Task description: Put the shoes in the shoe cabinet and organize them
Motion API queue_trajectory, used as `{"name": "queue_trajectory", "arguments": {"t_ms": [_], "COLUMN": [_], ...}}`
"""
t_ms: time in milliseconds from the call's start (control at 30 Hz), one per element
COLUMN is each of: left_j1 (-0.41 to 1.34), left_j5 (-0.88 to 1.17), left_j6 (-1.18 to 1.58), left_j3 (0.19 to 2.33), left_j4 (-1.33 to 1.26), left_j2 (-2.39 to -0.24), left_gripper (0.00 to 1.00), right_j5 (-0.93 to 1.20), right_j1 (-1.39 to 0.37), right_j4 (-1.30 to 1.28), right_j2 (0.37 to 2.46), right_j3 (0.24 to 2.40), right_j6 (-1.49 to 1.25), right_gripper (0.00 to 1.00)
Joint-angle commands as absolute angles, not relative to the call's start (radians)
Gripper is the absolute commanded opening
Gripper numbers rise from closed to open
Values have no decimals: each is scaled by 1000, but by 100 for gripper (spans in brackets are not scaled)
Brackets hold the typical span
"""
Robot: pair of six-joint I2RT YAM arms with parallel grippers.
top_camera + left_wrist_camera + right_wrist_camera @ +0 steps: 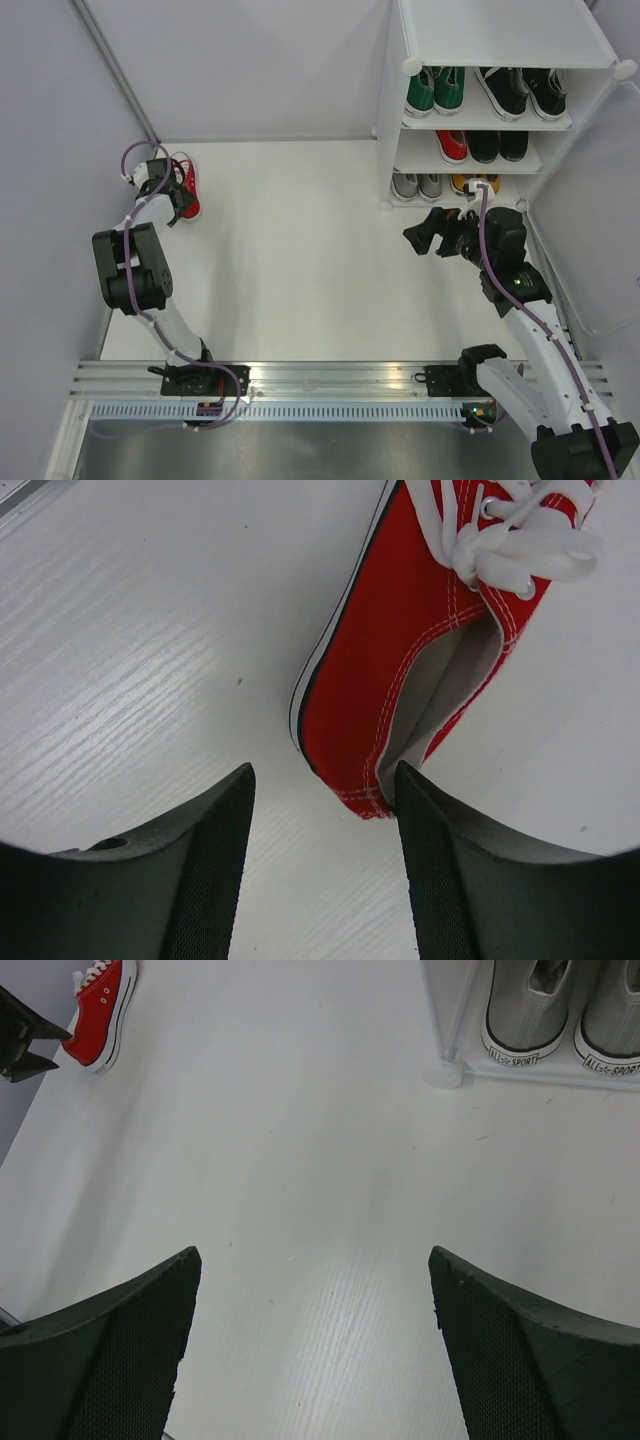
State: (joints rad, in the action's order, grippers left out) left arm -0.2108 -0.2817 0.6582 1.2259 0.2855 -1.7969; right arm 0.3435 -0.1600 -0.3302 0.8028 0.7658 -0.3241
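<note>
The right hand (312, 1256) hangs over the white wood-grain surface (300, 1110), its black fingers spread wide around nothing, just short of the cabinet's bottom tier. Farther out on the left, the left hand (322, 776) is also spread apart, with the heel of a loose red canvas sneaker with white laces (400, 650) just ahead of its fingertips. Beyond, the tall white plastic shoe cabinet (500, 30) holds a grey pair (525, 1010) and an orange pair (463, 183) lowest, a second red sneaker (452, 145) beside black ones (497, 145) above, and a green pair (435, 90) and a black pair (520, 92) higher still.
</note>
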Motion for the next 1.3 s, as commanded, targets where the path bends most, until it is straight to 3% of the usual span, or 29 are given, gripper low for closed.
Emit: {"name": "queue_trajectory", "arguments": {"t_ms": [0, 200, 733, 833, 867, 967, 1033, 1267], "left_j1": [-236, -256, -272, -272, -272, -267, -253, -89], "left_j5": [-261, -233, -81, -52, -45, -9, 24, 89], "left_j6": [698, 669, 601, 598, 598, 598, 609, 765], "left_j3": [1244, 1253, 1428, 1436, 1434, 1424, 1392, 1211], "left_j4": [157, 92, 327, 345, 350, 363, 370, 410], "left_j2": [-1832, -1844, -2065, -2077, -2074, -2043, -1999, -1804], "left_gripper": [62, 63, 67, 53, 35, 8, 2, 2], "right_j5": [373, 356, 339, 337, 336, 333, 334, 365], "right_j1": [-181, -196, -201, -199, -201, -201, -201, -204], "right_j4": [-296, -295, -276, -273, -275, -275, -272, -285], "right_j2": [785, 784, 808, 811, 813, 815, 818, 831], "right_j3": [755, 755, 746, 746, 744, 746, 747, 752], "right_j6": [-298, -282, -282, -282, -282, -284, -288, -291], "right_gripper": [98, 98, 98, 98, 98, 98, 98, 98]}}
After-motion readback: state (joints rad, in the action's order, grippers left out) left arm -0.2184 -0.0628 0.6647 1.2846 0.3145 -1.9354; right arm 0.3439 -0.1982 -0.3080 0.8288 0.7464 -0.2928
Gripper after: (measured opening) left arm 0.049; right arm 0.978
